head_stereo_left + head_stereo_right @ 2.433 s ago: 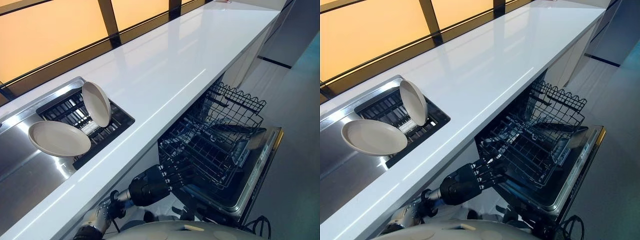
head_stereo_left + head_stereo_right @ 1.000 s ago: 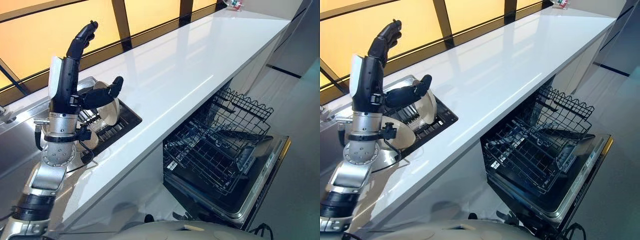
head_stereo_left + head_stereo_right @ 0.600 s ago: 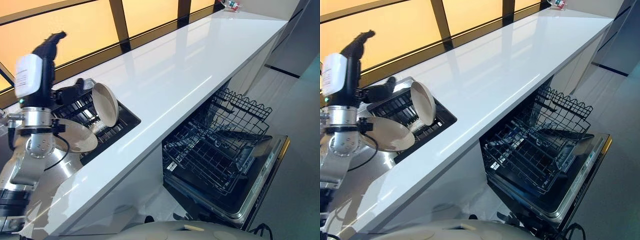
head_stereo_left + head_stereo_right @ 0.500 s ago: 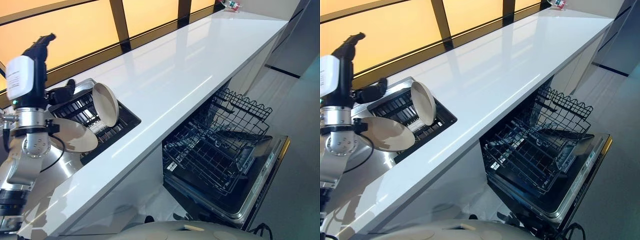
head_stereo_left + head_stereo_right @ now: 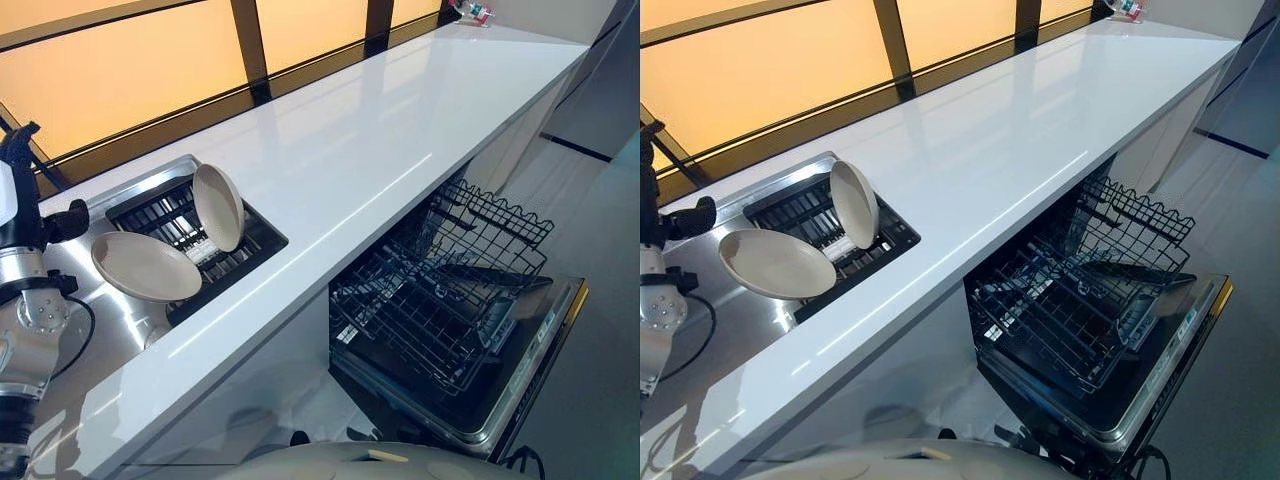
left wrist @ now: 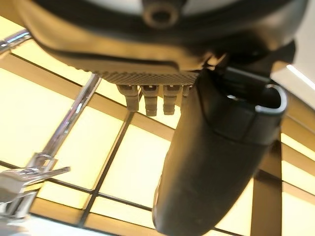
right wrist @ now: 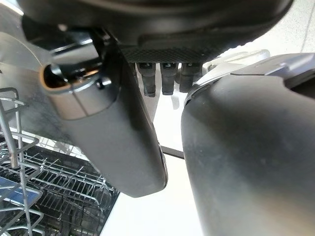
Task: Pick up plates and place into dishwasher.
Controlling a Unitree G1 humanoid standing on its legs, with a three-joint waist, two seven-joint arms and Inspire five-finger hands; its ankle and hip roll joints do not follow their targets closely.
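Two beige plates rest in the black dish rack (image 5: 236,256) set in the sink. One plate (image 5: 146,266) lies tilted at the rack's near left, and the other plate (image 5: 218,206) stands on edge in the slots. My left hand (image 5: 30,200) is raised at the far left over the steel sink (image 5: 110,330), open, fingers pointing up, thumb (image 6: 211,162) out towards the plates but apart from them. It holds nothing. Under the counter the dishwasher (image 5: 530,350) is open with its wire rack (image 5: 440,290) pulled out. My right hand (image 7: 113,123) hangs open and empty beside that rack (image 7: 44,191).
A long white countertop (image 5: 400,110) runs from the sink to the far right, bare except for a small object (image 5: 470,12) at its far end. A chrome faucet (image 6: 29,167) stands by the window. The lowered dishwasher door juts out over the grey floor (image 5: 590,420).
My left arm has swung left, from in front of the plates to the view's left edge, uncovering both. The plates have not moved.
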